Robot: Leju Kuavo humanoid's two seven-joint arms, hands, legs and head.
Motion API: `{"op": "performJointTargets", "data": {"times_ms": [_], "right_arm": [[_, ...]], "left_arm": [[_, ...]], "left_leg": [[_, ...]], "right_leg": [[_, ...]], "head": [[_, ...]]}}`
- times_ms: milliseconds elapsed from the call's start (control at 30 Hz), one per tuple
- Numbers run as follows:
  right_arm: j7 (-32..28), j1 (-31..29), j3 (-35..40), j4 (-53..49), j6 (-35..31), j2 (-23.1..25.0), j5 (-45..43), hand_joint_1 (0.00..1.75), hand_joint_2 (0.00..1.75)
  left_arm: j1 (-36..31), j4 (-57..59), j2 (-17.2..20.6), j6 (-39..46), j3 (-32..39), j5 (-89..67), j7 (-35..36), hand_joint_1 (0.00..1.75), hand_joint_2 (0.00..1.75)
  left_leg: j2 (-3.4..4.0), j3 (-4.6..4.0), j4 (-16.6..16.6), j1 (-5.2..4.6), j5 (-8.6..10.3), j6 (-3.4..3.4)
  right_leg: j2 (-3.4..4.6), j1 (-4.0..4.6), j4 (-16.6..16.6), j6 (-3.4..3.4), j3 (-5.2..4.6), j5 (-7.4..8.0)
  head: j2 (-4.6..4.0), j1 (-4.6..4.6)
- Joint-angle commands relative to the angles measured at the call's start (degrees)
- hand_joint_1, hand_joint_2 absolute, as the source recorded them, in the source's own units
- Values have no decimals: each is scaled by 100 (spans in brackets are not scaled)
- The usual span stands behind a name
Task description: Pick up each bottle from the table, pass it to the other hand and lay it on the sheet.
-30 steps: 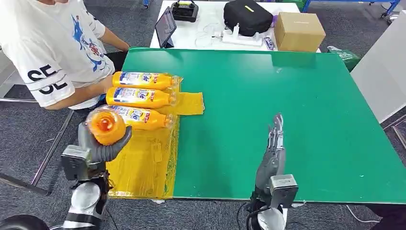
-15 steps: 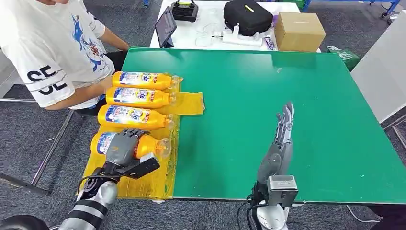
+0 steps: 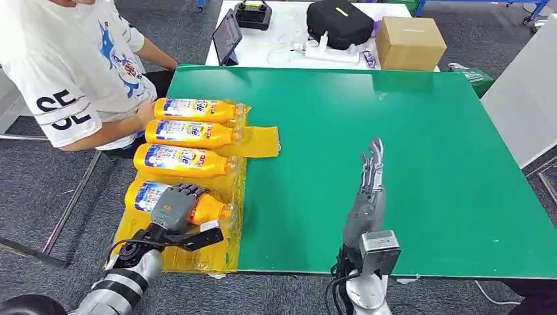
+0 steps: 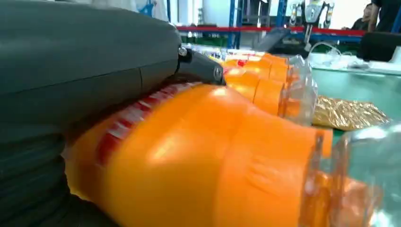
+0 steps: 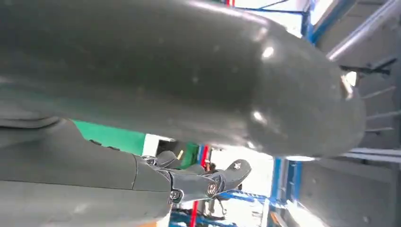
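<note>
Several orange bottles lie side by side on the yellow sheet (image 3: 197, 252) at the left of the green table (image 3: 427, 164). My left hand (image 3: 172, 205) is letting go of the nearest bottle (image 3: 211, 211), which lies flat on the sheet with its clear cap toward the table's middle. In the left wrist view that bottle (image 4: 198, 161) lies under my fingers, with other bottles (image 4: 265, 78) behind it. The far three bottles (image 3: 194, 110) (image 3: 190, 134) (image 3: 180, 160) lie free. My right hand (image 3: 368, 190) hovers over bare green table, fingers straight and apart, holding nothing.
A person in a white shirt (image 3: 66, 65) sits at the table's left, one hand (image 3: 146, 113) at the farthest bottle. Behind the green table a white table carries a tablet (image 3: 227, 36), a black bag (image 3: 339, 23) and a cardboard box (image 3: 410, 42).
My left hand brought the bottle down from upright in the air and laid it flat on the sheet, and is now letting go of it. My right hand swayed slightly right, then back left.
</note>
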Motion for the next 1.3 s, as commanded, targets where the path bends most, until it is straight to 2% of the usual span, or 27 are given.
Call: {"op": "performJointTargets", "data": {"times_ms": [33, 300, 400, 433, 533, 633, 667, 733, 800, 833, 900, 1033, 1067, 1100, 1167, 1233, 1267, 1300], "right_arm": [[62, -236, -215, 662, 83, 39, -65, 0, 0], [175, -367, -348, 1042, 186, 69, -106, 0, 0], [196, -494, -318, 1301, 210, 55, -95, 0, 0], [196, -515, -312, 1350, 209, 58, -94, 0, 0], [189, -507, -286, 1413, 201, 68, -89, 0, 0], [248, -399, -265, 1393, 197, 83, -43, 0, 0], [311, -319, -268, 1354, 180, 118, 5, 0, 0], [315, -215, -240, 1301, 173, 154, 31, 0, 0], [396, -198, -147, 1348, 184, 193, 109, 0, 0], [405, -211, -117, 1389, 179, 199, 118, 0, 0], [444, -237, -6, 1511, 78, 218, 220, 0, 0], [440, -226, 7, 1532, 61, 221, 227, 0, 0], [441, -217, 3, 1518, 65, 205, 228, 0, 0], [436, -193, 15, 1509, 58, 191, 241, 0, 0], [411, -89, -14, 1460, 4, 166, 271, 0, 0], [376, -49, -87, 1355, -93, 183, 256, 0, 0], [354, 83, -191, 1185, -160, 199, 213, 0, 175], [294, 252, -323, 988, -257, 222, 141, 0, 175]], "left_arm": [[236, 60, 160, -392, -193, 259, -82, 0, 0], [609, -308, 286, -1665, -128, 1518, -559, 0, 0], [852, -566, 481, -2422, -169, 2341, -1152, 0, 0], [911, -643, 476, -2444, -144, 2446, -1191, 0, 0], [1025, -935, 283, -2545, 40, 2856, -1268, 0, 0], [1157, -1630, -390, -2264, 740, 3723, -1211, 0, 0], [1231, -2053, -903, -1740, 1292, 4294, -1435, 0, 0], [1250, -2612, -1135, -1393, 1369, 4421, -1187, 0, 0], [1181, -3032, -1535, 118, 1747, 4509, -1944, 0, 0], [1165, -3120, -1493, 147, 1701, 4540, -1895, 0, 0], [1195, -3788, -1537, 925, 1670, 5088, -2048, 0, 0], [1224, -3814, -1526, 928, 1657, 5107, -2048, 0, 0], [1276, -4193, -1530, 1074, 1600, 5369, -2048, 0, 0], [1344, -4502, -1353, 1445, 1282, 5369, -2048, 0, 175], [1553, -4968, -1357, 1490, 1001, 5633, -2048, 0, 175], [1755, -4980, -1435, 1022, 834, 5902, -2048, 0, 175], [1985, -4942, -1540, 628, 809, 6076, -2048, 0, 175], [2265, -4854, -1537, 42, 710, 6404, -1820, 0, 175]], "left_leg": [[26, 44, -10, 6, -12, -4], [-3, 44, -10, 1, -6, -1], [-5, 55, -11, 1, -6, -2], [10, 65, -14, 3, -9, -3], [-8, 75, -12, 0, -7, -1], [-28, 65, -5, 3, -4, -2], [-28, 69, -6, 6, -6, -2], [-49, 51, 3, 3, -2, 2], [-45, 45, 11, 8, -7, 2], [-45, 43, 16, 10, -13, 2], [-31, 33, 8, 7, -8, 0], [-17, 46, 1, 7, -10, -3], [-21, 43, -1, 4, -7, -2], [-29, 36, 1, 5, -5, -1], [-11, 47, 9, 11, -19, -3], [-6, 39, 6, 11, -17, -2], [-5, 39, 0, 6, -12, -2], [-14, 36, -3, 2, -9, -1]], "right_leg": [[19, 8, -15, -9, 39, -2], [2, 2, -12, -4, 48, -3], [5, 2, -14, -4, 60, -4], [18, 4, -18, -2, 67, -5], [7, 1, -13, 5, 83, -10], [-13, 3, -9, 7, 76, -13], [-17, 7, -12, 4, 81, -14], [-34, 3, -3, 10, 67, -18], [-36, 9, -2, 9, 61, -20], [-39, 11, 1, 8, 59, -25], [-20, 8, -1, 8, 50, -17], [-18, 8, -7, 7, 54, -16], [-20, 6, -7, 9, 50, -15], [-22, 6, -6, 10, 47, -16], [-7, 12, -3, 4, 55, -22], [-8, 11, -6, 8, 46, -19], [-9, 6, -7, 9, 41, -18], [-18, 2, -7, 11, 40, -18]], "head": [[0, -2], [0, -2], [0, -2], [0, -2], [0, -2], [0, -2], [0, 0], [0, -7], [0, -4], [0, 2], [0, 0], [0, -2], [0, -4], [0, 0], [0, -2], [0, -2], [0, -7], [0, -2]]}}
